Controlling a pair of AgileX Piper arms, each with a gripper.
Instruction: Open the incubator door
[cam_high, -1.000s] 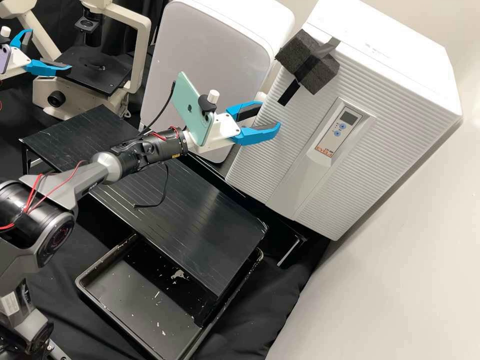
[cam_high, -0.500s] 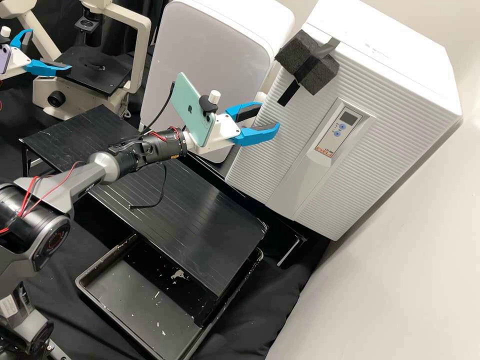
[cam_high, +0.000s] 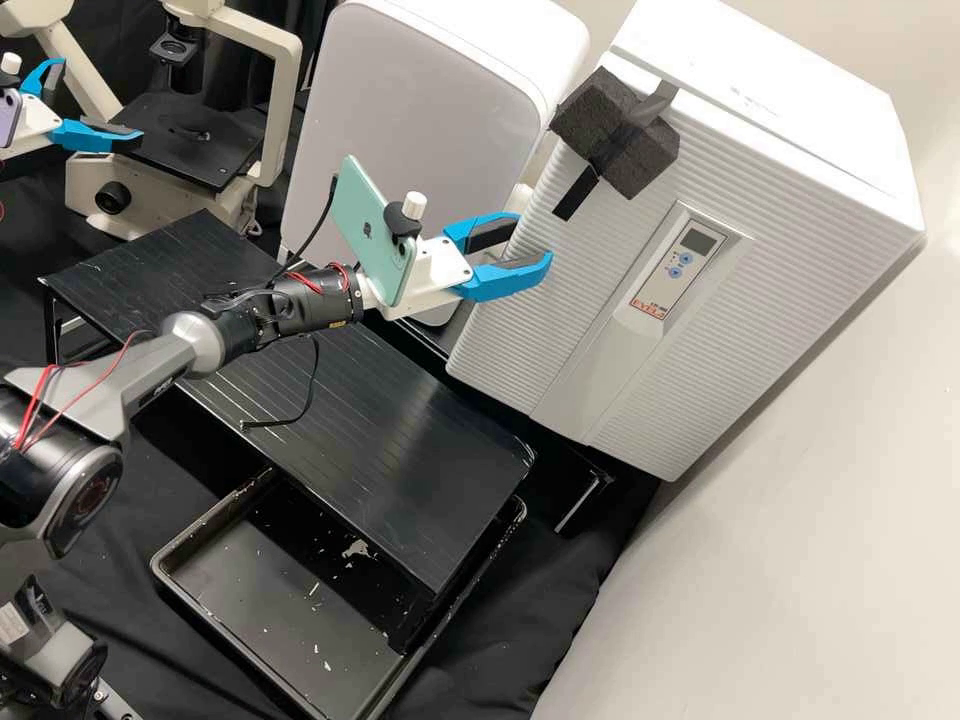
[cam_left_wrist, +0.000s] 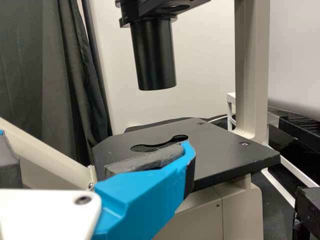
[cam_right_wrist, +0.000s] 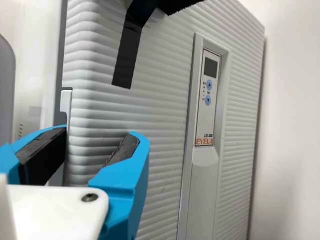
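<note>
"How's the right gripper (cam_high: 532, 241) sitting?"
"Mid-frame, its arm slanting up from lower left, fingers spread astride the edge of the incubator door (cam_high: 520, 330)."
"Changes?"
"Arm's eased lower-left; the door, right of centre, has swung slightly outward."

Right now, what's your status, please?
Right gripper open astride incubator door edge. Door perhaps slightly ajar. Left gripper open by microscope. Taped foam above, apparently clear.

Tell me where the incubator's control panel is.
In the high view, the control panel is on the ribbed white door, below and right of the dark foam, with the right tool off to its left.
</note>
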